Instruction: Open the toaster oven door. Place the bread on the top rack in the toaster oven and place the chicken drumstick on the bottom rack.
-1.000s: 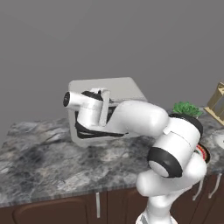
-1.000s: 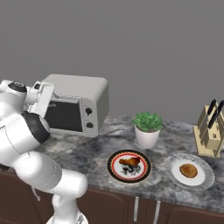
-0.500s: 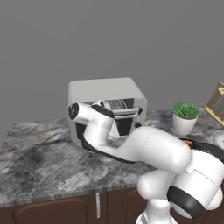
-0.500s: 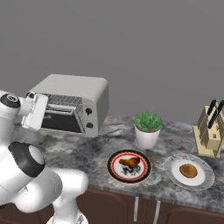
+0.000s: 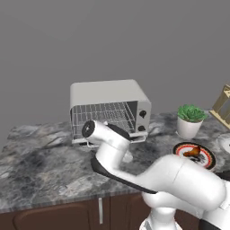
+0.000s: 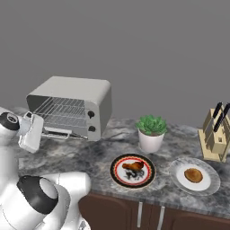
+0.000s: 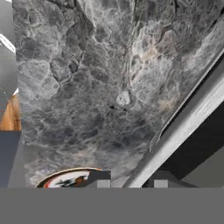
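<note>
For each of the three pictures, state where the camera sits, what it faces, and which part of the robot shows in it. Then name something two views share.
Left base view: behind the arm, left; faces the toaster oven, door down; white arm rises lower right.
Right base view: behind, right; faces the oven, potted plant, chicken drumstick, bread; arm lower left.
Hand view: on the hand, facing the counter and toaster oven door edge; gripper at bottom.
Shared: both base views show the oven's racks.
</note>
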